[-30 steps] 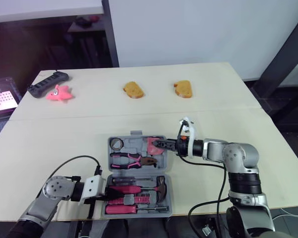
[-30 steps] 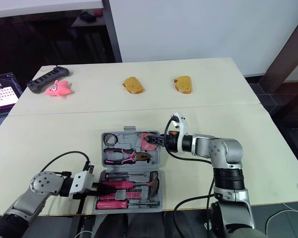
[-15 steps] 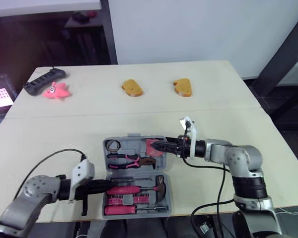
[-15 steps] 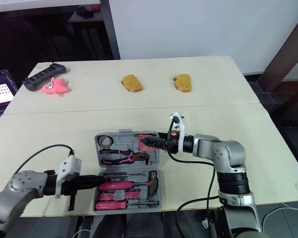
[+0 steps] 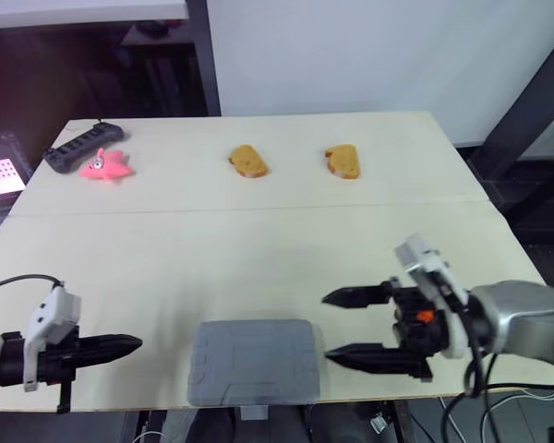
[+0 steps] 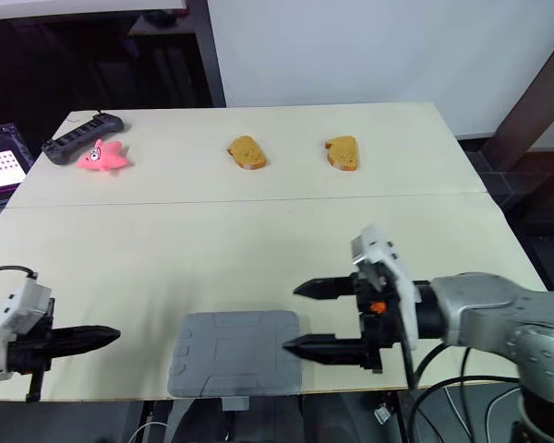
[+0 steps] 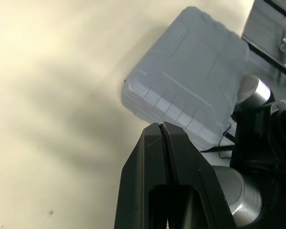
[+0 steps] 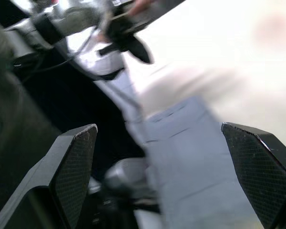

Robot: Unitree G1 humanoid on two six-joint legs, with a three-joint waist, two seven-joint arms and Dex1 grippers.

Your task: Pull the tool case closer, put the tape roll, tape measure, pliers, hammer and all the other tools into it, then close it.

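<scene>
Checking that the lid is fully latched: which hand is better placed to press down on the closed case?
Right, probably. The open right hand sits just at the right edge of the case, pointing toward it; the shut left hand lies farther off, on its other side.

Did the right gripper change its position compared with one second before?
Yes. The right gripper has come back toward the robot, farther from the table seam than before. It is now open beside the closed tool case.

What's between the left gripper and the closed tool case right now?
Nothing but bare table. The left eye view shows an open stretch of tabletop from the left gripper across to the tool case.
</scene>
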